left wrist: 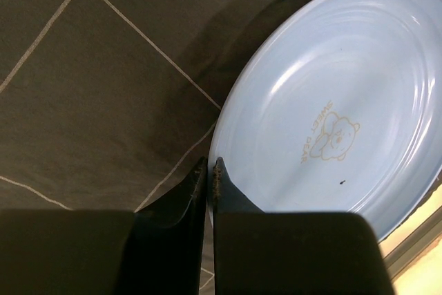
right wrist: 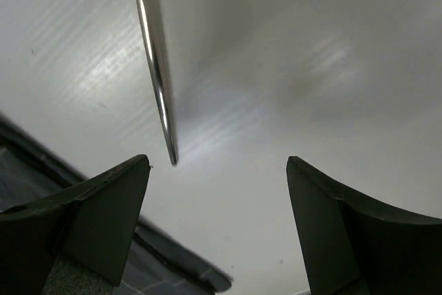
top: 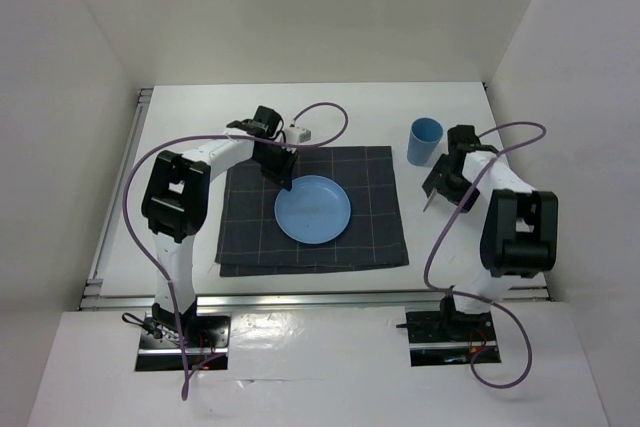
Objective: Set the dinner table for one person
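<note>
A light blue plate (top: 313, 209) with a bear print lies on the dark grey grid-lined mat (top: 250, 232) on the white dinner table (top: 350, 112). My left gripper (top: 281, 173) is at the plate's far left rim. In the left wrist view it (left wrist: 209, 164) is shut on the rim of the plate (left wrist: 331, 101), one finger inside and one outside. My right gripper (top: 438, 192) is open and empty above the table, right of the mat. In the right wrist view it (right wrist: 218, 162) hangs wide open with the thin metal handle of a utensil (right wrist: 155, 67) on the table ahead of its left finger.
A blue cup (top: 425, 140) stands upright on the table just beyond the right gripper. A small white part of the left arm sits at its gripper. The mat's edge (right wrist: 173, 253) shows below the right gripper. White walls enclose the table.
</note>
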